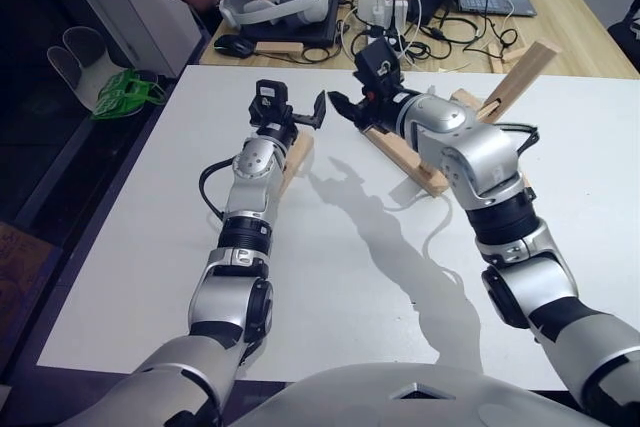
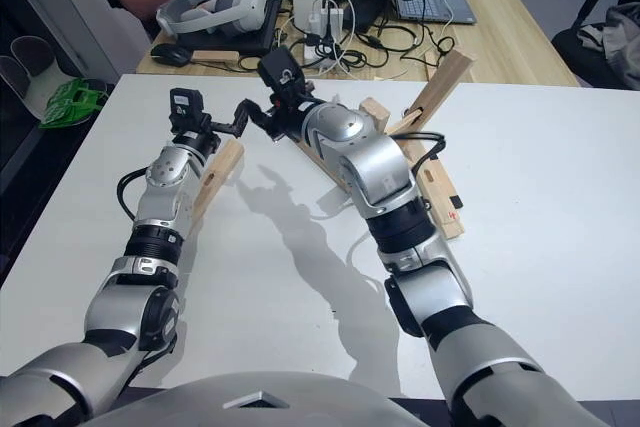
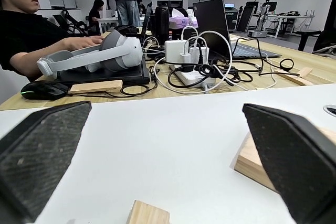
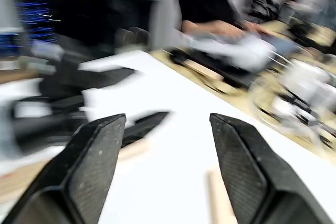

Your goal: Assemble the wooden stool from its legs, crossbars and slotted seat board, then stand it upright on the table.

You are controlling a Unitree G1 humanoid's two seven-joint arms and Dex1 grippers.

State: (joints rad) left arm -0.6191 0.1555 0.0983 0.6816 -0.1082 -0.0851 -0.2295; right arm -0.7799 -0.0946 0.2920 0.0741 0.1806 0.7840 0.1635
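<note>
**Head view:** I saw the left gripper (image 1: 300, 117) spread wide and empty over the far end of a loose wooden bar (image 1: 296, 162) on the white table (image 1: 150, 247). The right gripper (image 1: 342, 109), also parted and empty, faced it closely above a cluster of stool pieces (image 1: 410, 162), with one leg (image 1: 522, 72) tilted upward. **Left wrist view:** the pads (image 3: 37, 156) stood well apart, with a wood end (image 3: 148, 214) on the table between them. **Right wrist view:** the fingers (image 4: 92, 171) stood apart around nothing, and the scene beyond them was blurred.
</note>
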